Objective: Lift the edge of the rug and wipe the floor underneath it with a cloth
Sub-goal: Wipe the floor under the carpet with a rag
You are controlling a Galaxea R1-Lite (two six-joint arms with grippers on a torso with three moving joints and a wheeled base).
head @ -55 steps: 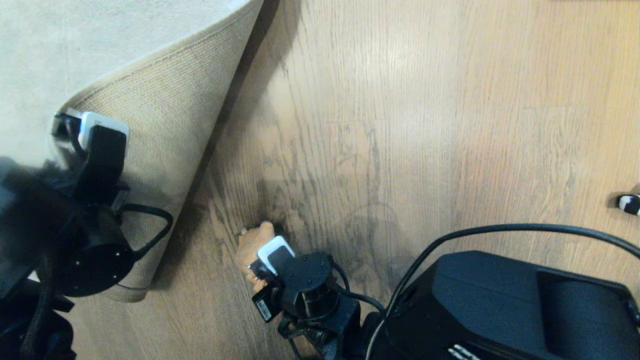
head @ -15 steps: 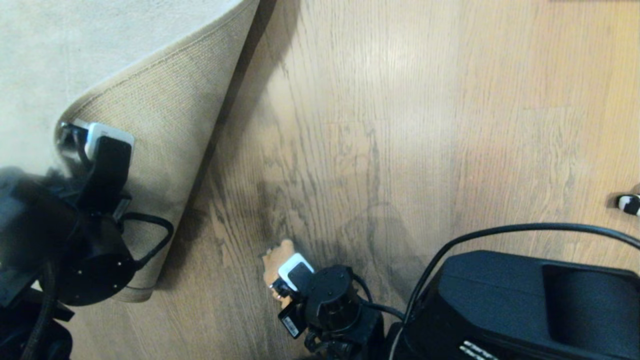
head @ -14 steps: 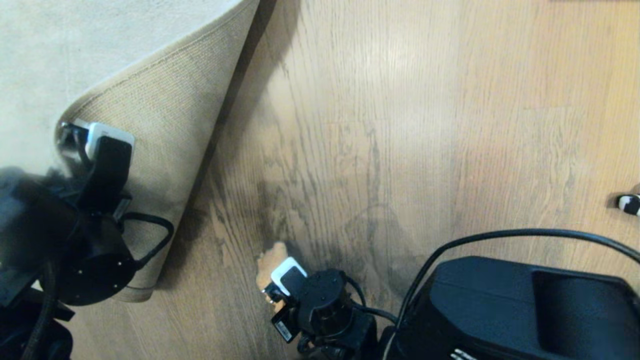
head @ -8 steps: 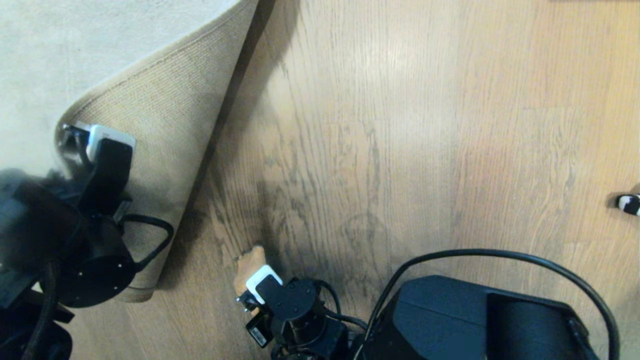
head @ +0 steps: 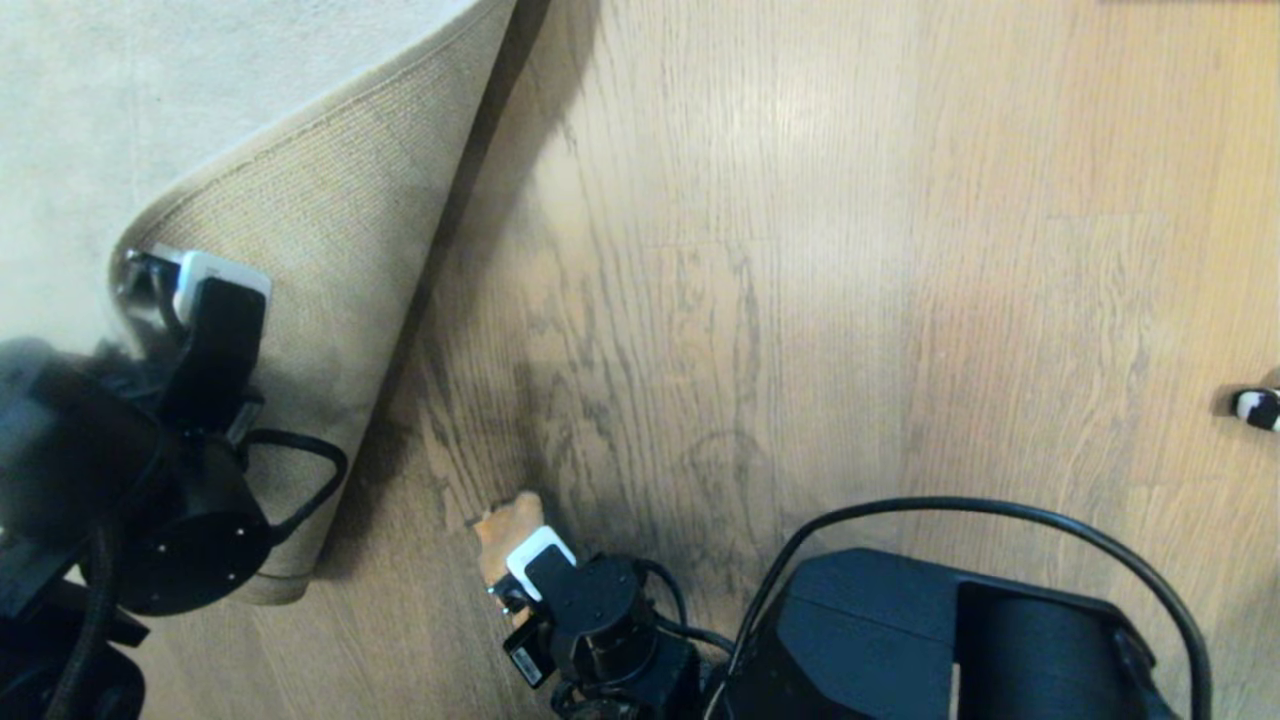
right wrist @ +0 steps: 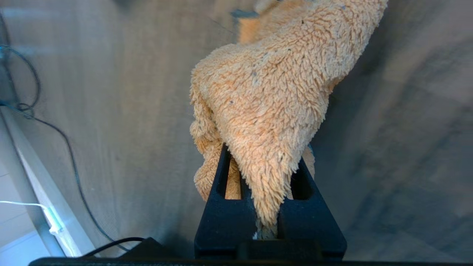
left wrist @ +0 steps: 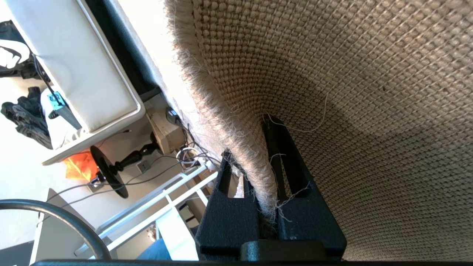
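Observation:
The rug edge (head: 330,230) is folded back with its tan woven backing up, over the pale grey rug (head: 150,80). My left gripper (head: 150,275) is at the left of the head view, shut on the rug's border (left wrist: 255,173). In the left wrist view the left gripper (left wrist: 248,137) has one finger on each face of it. The bared floor (head: 800,250) is brown wood grain with dark streaks. My right gripper (head: 510,578) is low in the middle, shut on the orange-tan cloth (head: 508,522). The fluffy cloth (right wrist: 273,92) bulges out past the right gripper (right wrist: 263,155) onto the floor (right wrist: 111,111).
My black body (head: 950,640) and a black cable (head: 1000,505) fill the lower right. A small black-and-white object (head: 1258,405) lies at the right edge. White furniture (left wrist: 81,74) and loose cables (left wrist: 177,155) show past the rug in the left wrist view.
My right gripper has slid the cloth leftward over the floor, then a little back to the right. The left gripper still holds the rug edge up in the same place.

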